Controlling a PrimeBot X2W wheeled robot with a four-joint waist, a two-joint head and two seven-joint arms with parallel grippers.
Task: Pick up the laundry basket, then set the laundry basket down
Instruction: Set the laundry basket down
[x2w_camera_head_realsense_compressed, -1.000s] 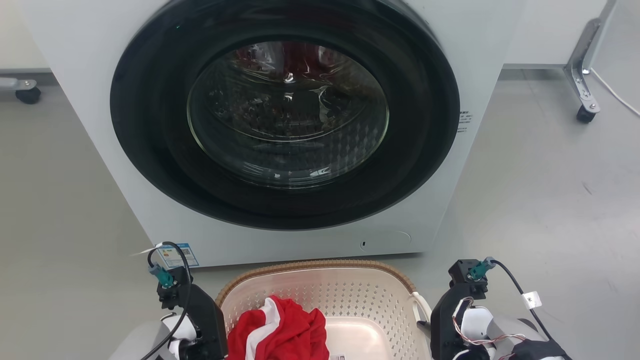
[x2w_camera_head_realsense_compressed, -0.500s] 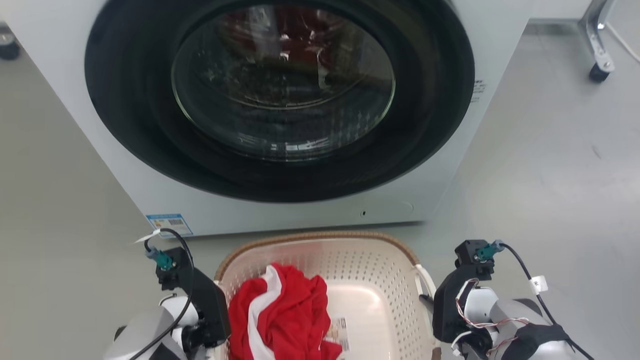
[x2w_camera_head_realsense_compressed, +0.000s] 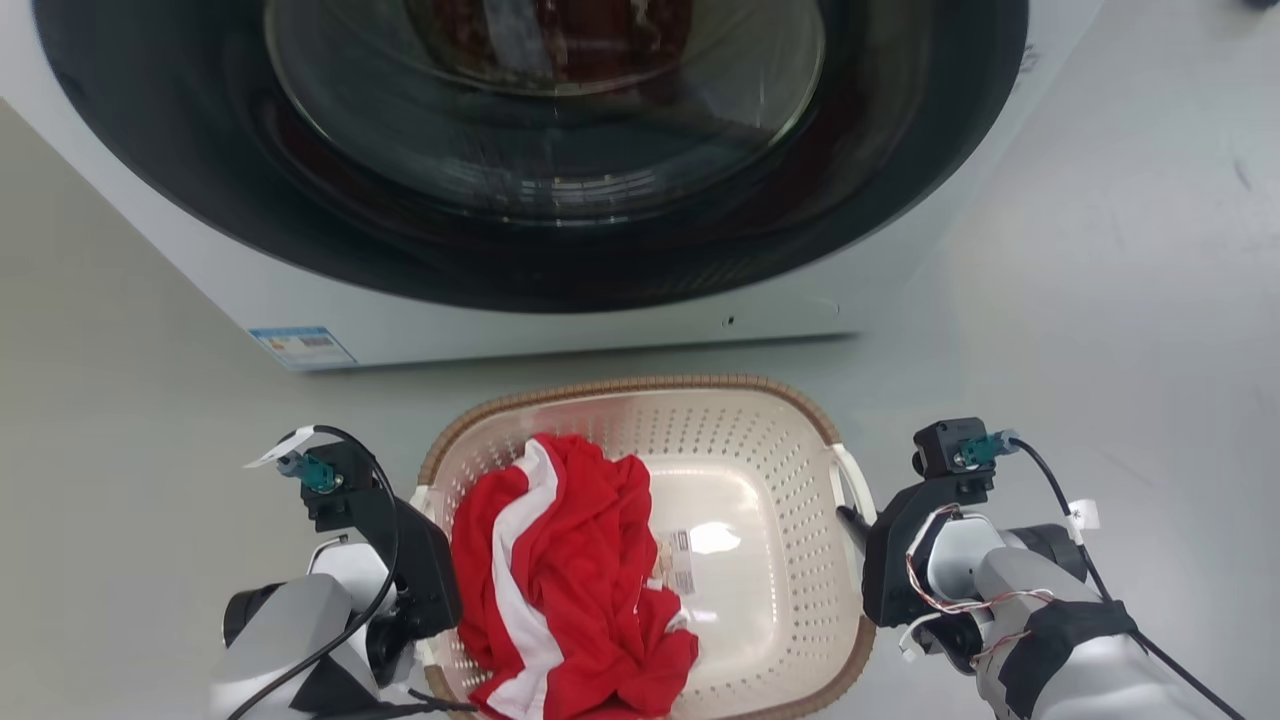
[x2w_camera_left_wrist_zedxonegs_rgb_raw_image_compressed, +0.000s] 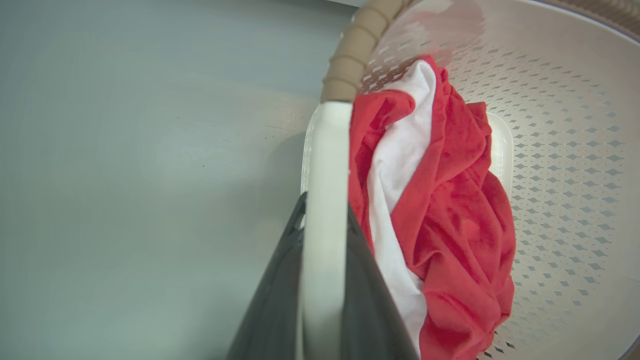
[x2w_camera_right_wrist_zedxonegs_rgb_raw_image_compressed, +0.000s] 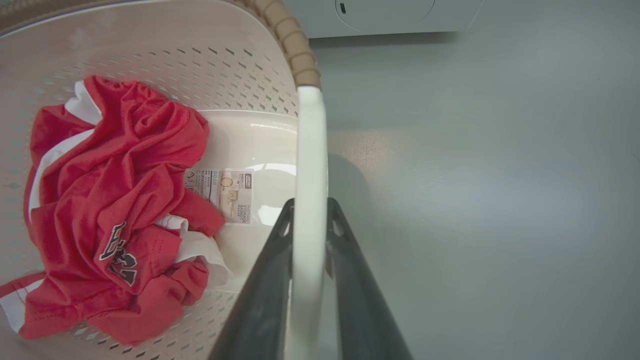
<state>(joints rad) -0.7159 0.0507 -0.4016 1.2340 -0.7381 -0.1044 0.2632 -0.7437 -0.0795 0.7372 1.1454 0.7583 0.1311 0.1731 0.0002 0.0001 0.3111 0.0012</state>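
We have the laundry basket (x2w_camera_head_realsense_compressed: 640, 384) just in front of the washing machine (x2w_camera_head_realsense_compressed: 560, 322), its handle-to-handle line parallel to the machine's front. Our left tool (x2w_camera_left_wrist_zedxonegs_rgb_raw_image_compressed: 325, 225) is clenched on the left handle (x2w_camera_left_wrist_zedxonegs_rgb_raw_image_compressed: 325, 160), our right tool (x2w_camera_right_wrist_zedxonegs_rgb_raw_image_compressed: 310, 212) on the right handle (x2w_camera_right_wrist_zedxonegs_rgb_raw_image_compressed: 310, 145). Both are equally near, so we judge both arms should move level.

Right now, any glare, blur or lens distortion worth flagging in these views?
Head view: glare on the laundry basket floor; washer door streaked with reflections. Left wrist view: handle soft, out of focus. Right wrist view: glare beside the label.
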